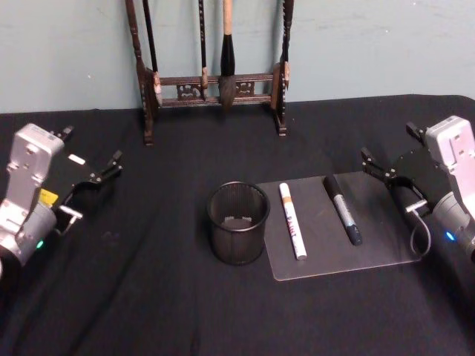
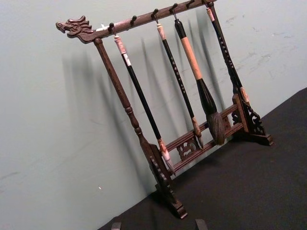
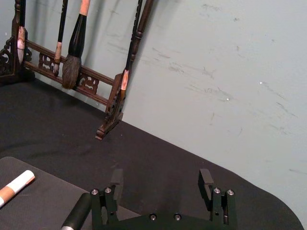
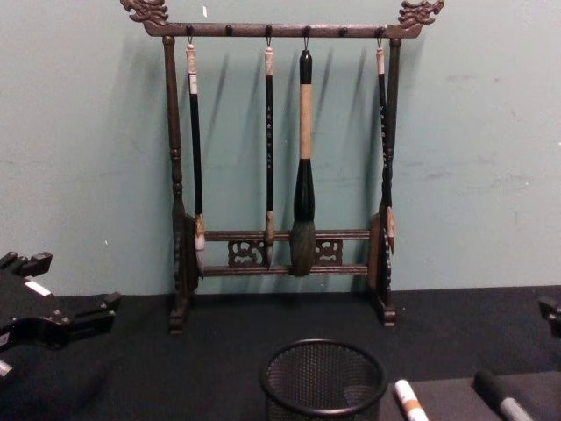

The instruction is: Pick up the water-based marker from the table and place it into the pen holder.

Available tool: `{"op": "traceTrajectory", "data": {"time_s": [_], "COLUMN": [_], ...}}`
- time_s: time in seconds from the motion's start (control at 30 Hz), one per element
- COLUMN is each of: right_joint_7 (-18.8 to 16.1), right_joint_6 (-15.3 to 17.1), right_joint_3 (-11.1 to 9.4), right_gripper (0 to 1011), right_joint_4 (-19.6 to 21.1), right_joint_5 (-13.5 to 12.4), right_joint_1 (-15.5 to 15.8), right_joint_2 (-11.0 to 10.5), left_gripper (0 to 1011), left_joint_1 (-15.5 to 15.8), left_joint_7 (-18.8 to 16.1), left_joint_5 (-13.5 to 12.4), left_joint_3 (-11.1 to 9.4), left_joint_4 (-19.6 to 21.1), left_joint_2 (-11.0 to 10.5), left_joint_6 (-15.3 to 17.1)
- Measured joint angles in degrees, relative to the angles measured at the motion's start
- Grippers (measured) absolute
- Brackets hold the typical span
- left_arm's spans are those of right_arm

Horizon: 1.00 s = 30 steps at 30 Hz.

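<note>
1. Left gripper (image 1: 93, 145): fingers apart, holding nothing, low over the left side of the black table (image 1: 148, 304).
2. Right gripper (image 1: 387, 141): fingers apart, holding nothing, at the table's right side.
3. Mat (image 1: 326, 256): grey, flat on the table, just left of the right gripper.
4. Dark marker (image 1: 343, 210): lying on the mat, the item nearest the right gripper.
5. White marker (image 1: 292, 221): orange band, on the mat, left of the dark marker and apart from it. I cannot tell which of the 2 is water-based.
6. Holder (image 1: 237, 241): black mesh cup, upright, just left of the mat, between the 2 grippers.
7. Rack (image 1: 215, 85): wooden, beyond both grippers at the wall, 4 brushes (image 4: 304, 175) hanging.
</note>
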State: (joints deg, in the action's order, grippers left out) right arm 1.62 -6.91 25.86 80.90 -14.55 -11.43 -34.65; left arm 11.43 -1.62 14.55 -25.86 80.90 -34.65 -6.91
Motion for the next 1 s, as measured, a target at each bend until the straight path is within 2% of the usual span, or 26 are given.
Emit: {"op": "traceTrajectory", "data": {"time_s": [1.0], "right_joint_7": [0.0], "right_joint_6": [0.0], "right_joint_3": [0.0], "right_gripper": [1003], "right_joint_4": [0.0], "right_joint_5": [0.0], "right_joint_1": [0.0], "right_joint_2": [0.0], "left_gripper": [1001], "left_joint_1": [0.0], "left_joint_7": [0.0], "left_joint_5": [0.0], "left_joint_3": [0.0], "left_joint_4": [0.0], "left_joint_2": [0.0], "left_joint_6": [0.0]}}
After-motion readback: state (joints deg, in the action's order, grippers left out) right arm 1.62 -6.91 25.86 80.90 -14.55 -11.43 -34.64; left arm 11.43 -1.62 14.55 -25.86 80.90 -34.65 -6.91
